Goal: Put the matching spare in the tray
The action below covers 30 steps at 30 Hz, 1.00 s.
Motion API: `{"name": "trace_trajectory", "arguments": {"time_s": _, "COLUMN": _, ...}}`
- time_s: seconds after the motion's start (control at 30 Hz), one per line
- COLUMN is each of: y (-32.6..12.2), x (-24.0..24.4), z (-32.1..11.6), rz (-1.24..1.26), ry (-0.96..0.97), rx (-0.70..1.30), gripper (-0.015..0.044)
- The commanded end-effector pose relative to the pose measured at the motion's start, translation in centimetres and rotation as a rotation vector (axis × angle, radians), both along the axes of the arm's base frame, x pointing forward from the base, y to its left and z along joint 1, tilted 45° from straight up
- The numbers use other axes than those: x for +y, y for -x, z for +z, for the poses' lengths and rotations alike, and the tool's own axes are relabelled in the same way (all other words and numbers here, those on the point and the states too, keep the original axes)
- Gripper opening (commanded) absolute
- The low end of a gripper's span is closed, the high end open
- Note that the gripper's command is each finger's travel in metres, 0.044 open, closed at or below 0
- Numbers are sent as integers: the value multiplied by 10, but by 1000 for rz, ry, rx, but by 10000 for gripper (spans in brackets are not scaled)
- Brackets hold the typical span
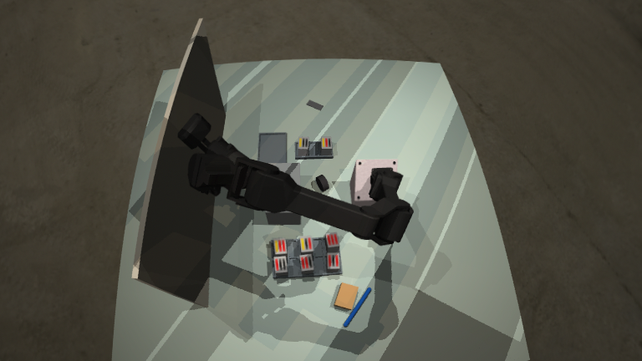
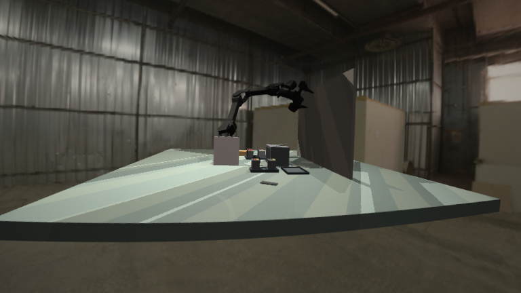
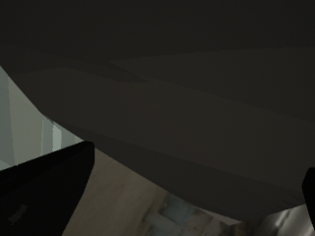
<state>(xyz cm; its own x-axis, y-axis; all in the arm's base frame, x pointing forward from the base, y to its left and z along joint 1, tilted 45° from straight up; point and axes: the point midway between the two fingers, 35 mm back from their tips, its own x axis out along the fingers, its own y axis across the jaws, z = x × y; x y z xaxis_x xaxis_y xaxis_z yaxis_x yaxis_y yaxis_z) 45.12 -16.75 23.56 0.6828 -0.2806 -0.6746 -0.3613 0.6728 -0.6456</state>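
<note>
My gripper [image 1: 188, 155] [image 2: 309, 100] [image 3: 202, 166] is open and empty, held high in front of the dark side of the upright panel. The grey tray [image 1: 272, 147] [image 2: 294, 169] lies flat with nothing in it. A large rack [image 1: 293, 273] holds several small blocks with coloured bars on top. A small rack [image 1: 314, 156] [image 2: 264, 170] beside the tray holds a block with a yellow bar [image 1: 303, 143] and a block with a red bar [image 1: 326, 143]. A grey box [image 1: 289, 171] [image 2: 282, 156] stands partly under the arm. I cannot tell whether it is the mounted unit; no printed code is readable.
The tall panel [image 1: 182, 163] [image 2: 330, 125] stands along the left in the top view and fills much of the wrist view [image 3: 187, 108]. The arm stands on a pinkish block [image 1: 364, 180] [image 2: 226, 151]. A black disc [image 1: 322, 182], orange block [image 1: 346, 296], blue rod [image 1: 357, 307] and dark strip [image 1: 314, 104] lie around.
</note>
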Motion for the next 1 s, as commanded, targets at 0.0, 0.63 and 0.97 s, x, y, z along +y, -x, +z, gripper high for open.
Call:
{"name": "trace_trajectory", "arguments": {"time_s": 0.0, "y": 18, "x": 17, "z": -64, "rz": -30, "ry": -370, "rx": 228, "gripper": 440}}
{"name": "trace_trajectory", "arguments": {"time_s": 0.63, "y": 77, "x": 81, "z": -123, "rz": -403, "ry": -1300, "rx": 808, "gripper": 440}}
{"name": "trace_trajectory", "arguments": {"time_s": 0.97, "y": 77, "x": 81, "z": -123, "rz": -403, "ry": -1300, "rx": 808, "gripper": 440}}
